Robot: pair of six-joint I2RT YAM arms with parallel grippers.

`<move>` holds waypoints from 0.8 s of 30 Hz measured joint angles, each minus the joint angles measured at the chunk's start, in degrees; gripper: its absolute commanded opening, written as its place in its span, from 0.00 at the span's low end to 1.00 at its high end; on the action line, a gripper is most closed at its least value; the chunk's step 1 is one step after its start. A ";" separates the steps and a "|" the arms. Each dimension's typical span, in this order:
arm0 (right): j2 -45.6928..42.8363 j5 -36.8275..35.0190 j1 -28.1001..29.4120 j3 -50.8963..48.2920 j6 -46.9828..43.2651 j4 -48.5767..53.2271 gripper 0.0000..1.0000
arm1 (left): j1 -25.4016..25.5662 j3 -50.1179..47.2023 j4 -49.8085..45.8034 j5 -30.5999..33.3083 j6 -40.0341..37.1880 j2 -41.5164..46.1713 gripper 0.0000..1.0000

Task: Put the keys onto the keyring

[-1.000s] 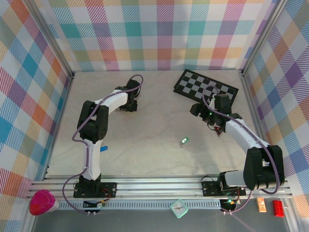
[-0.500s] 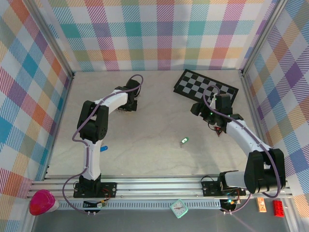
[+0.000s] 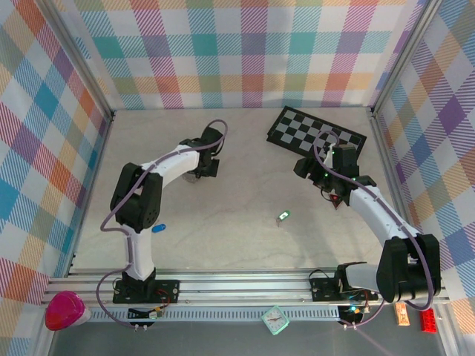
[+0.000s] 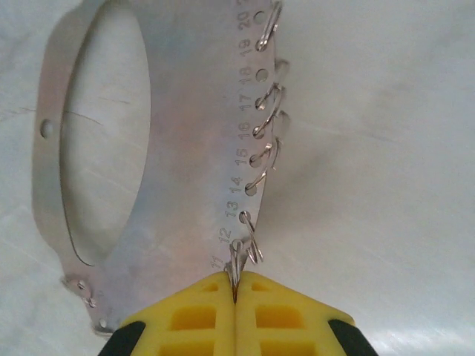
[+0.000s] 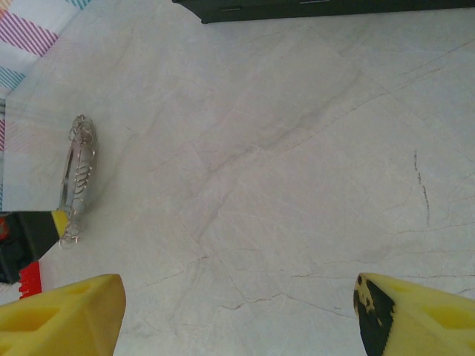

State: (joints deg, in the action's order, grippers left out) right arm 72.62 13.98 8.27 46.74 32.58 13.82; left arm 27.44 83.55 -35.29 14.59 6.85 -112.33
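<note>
The keyring (image 4: 194,148) is a flat grey metal hoop with numbered holes and small wire rings along one edge. My left gripper (image 4: 235,285) is shut on that edge, pinching a wire ring near the low numbers. In the top view the left gripper (image 3: 205,165) is at the table's back left of centre. The right wrist view shows the keyring (image 5: 78,174) edge-on at the far left. A green-headed key (image 3: 283,217) lies mid-table and a blue-headed key (image 3: 157,228) lies by the left arm. My right gripper (image 3: 308,167) hangs open over bare table, its jaws wide with nothing between them (image 5: 237,311).
A black-and-white chequered board (image 3: 317,133) lies at the back right, just behind the right gripper; its dark edge (image 5: 326,7) runs along the top of the right wrist view. Plaid walls enclose the table on three sides.
The left gripper's jaws have closed on the keyring's edge, and the left arm has shifted slightly to the right. The right arm has barely moved.
</note>
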 measured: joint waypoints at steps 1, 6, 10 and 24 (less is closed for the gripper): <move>0.00 0.00 0.02 0.00 0.00 0.15 0.80 | 1.25 -0.57 -0.04 -0.35 0.59 1.25 0.00; -0.04 -0.02 0.02 0.00 -0.02 0.63 0.80 | 7.32 -2.14 -0.63 -1.60 6.03 5.29 0.00; -0.04 -0.09 0.00 0.00 -0.09 0.81 0.80 | 11.54 -2.36 -1.27 -2.10 13.18 5.73 0.00; 0.20 -0.20 0.00 0.26 -0.42 0.81 0.81 | 20.46 -1.90 -5.03 -5.88 39.54 5.18 0.00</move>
State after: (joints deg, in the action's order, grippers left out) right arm 72.82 13.78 8.27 47.00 32.16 14.63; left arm 47.90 81.65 -40.32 8.71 46.39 -107.15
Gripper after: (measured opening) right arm 0.806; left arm 0.045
